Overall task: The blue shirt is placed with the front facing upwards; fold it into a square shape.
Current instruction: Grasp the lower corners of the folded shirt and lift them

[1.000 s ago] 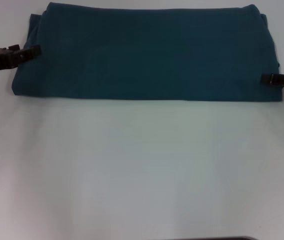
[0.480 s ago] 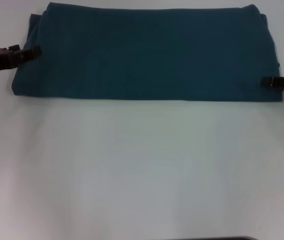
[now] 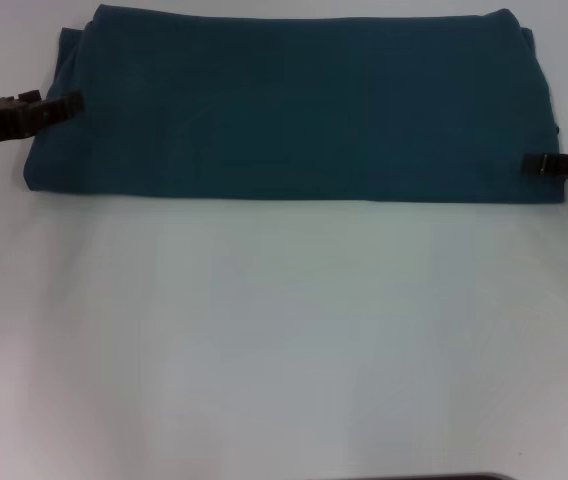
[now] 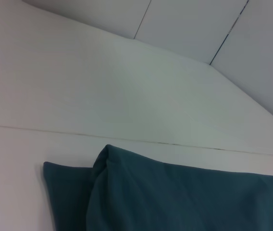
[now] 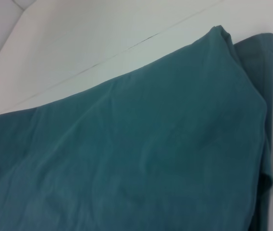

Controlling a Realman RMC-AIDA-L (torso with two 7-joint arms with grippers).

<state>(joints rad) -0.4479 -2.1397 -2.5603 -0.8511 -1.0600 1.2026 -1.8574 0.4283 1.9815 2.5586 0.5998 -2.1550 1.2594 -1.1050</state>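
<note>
The blue shirt [image 3: 289,105] lies at the far side of the white table [image 3: 284,340], already folded down into a long, wide band that runs from left to right, with no sleeves, collar or lettering showing on top. The left gripper [image 3: 64,103] sits at the band's left end, its tips touching the cloth edge, and the right gripper [image 3: 536,163] sits at the right end near the front corner. From where I stand I cannot tell whether either one's fingers are parted or pinched on fabric. The wrist views show layered edges at each end, so the lengthwise folds look done. What seems left is bringing the ends across, since the band is much wider than deep and not yet square.
</note>
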